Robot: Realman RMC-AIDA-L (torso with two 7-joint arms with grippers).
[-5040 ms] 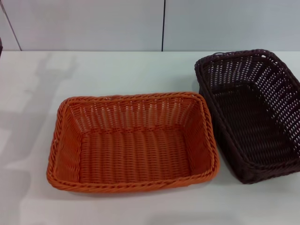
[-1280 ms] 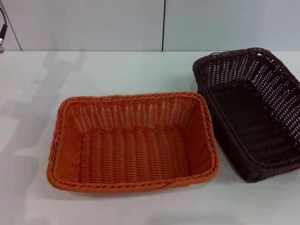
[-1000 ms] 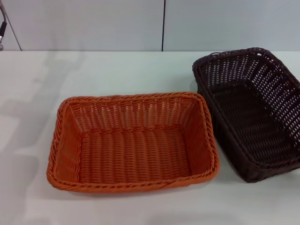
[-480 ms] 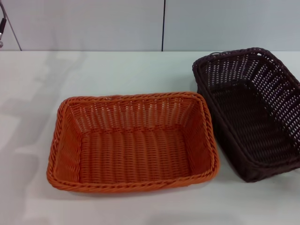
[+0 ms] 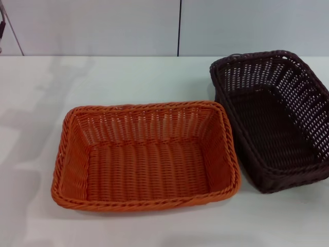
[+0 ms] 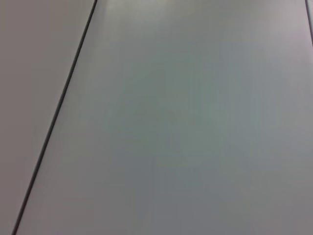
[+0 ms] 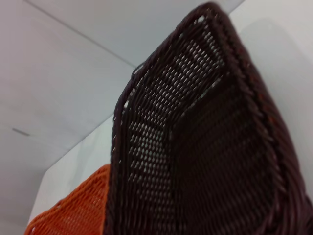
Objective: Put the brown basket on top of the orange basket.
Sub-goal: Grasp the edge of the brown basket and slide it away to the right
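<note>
Brown basket (image 5: pixel 270 121) beside orange basket (image 5: pixel 145 154) on desk (image 5: pixel 128 77), near edge tilted up, probably for lifting across; my fingers' state I cannot tell.

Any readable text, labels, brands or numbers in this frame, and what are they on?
None. The orange basket and the brown basket are plain woven wicker with no tag or print showing, and the white table and the wall panels behind it carry no writing in any view.
</note>
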